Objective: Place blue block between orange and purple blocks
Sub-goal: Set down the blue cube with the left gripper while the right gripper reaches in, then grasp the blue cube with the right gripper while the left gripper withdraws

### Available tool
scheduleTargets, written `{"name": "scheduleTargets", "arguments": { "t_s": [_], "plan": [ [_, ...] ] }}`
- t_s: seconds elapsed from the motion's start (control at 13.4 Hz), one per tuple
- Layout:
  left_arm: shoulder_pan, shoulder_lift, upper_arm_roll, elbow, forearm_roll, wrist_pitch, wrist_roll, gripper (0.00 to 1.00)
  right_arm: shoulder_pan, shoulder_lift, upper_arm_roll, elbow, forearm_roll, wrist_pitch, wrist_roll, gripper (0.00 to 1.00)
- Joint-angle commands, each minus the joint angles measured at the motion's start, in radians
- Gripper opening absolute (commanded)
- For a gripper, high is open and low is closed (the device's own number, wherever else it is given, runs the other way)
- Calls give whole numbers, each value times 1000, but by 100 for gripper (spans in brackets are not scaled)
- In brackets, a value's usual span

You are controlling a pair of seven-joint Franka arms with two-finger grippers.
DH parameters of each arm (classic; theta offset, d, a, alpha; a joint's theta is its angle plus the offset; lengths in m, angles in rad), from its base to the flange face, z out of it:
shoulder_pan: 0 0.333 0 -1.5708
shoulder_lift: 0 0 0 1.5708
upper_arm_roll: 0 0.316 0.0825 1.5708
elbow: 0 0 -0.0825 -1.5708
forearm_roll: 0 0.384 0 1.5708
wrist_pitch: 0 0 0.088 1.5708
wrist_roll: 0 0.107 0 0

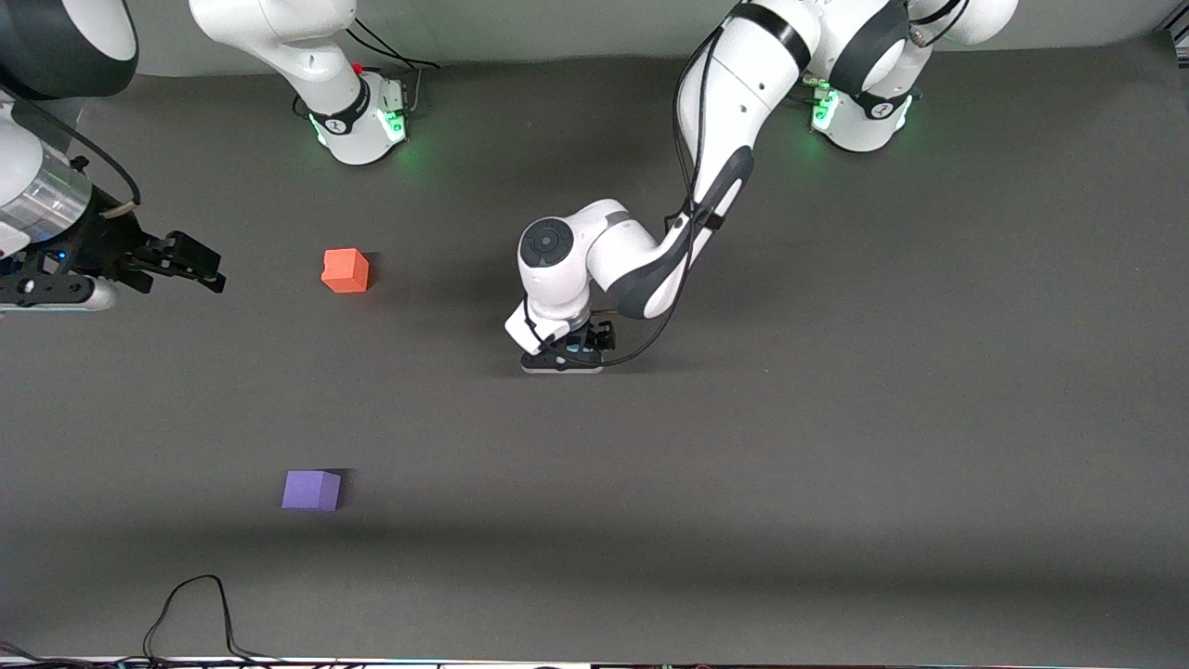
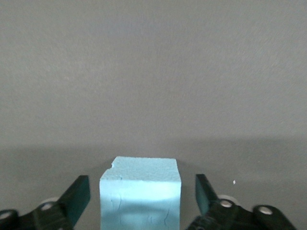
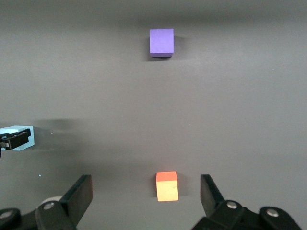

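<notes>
We see bare table (image 1: 836,446) between the orange block (image 1: 345,270) and the purple block (image 1: 312,490) — a wide gap, nothing standing in it. The left gripper (image 1: 563,358), low at mid-table with fingers spread either side of the blue block (image 2: 140,191), has open mat toward that gap. The right gripper (image 1: 190,262) — open — hovers near the orange block, at the right arm's end.
</notes>
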Motion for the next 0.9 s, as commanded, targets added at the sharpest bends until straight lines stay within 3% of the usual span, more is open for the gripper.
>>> {"name": "scheduleTargets", "arguments": {
  "t_s": [0.0, 0.3, 0.52, 0.6, 0.82],
  "plan": [
    [39, -65, 2, 24, 6, -100, 4, 100, 6, 41, 54, 59, 2, 2, 112, 99],
    [225, -213, -17, 12, -123, -218, 207, 100, 2, 126, 192, 129, 11, 9, 235, 100],
    [428, -337, -17, -110, -189, -262, 437, 100, 7, 210, 290, 157, 114, 64, 265, 100],
    [500, -383, -15, -164, -192, -274, 522, 100, 7, 238, 370, 138, 93, 131, 323, 100],
    [662, -512, -2, -275, -171, -367, 775, 100, 30, 406, 563, 102, -186, 306, 636, 100]
  ]
}}
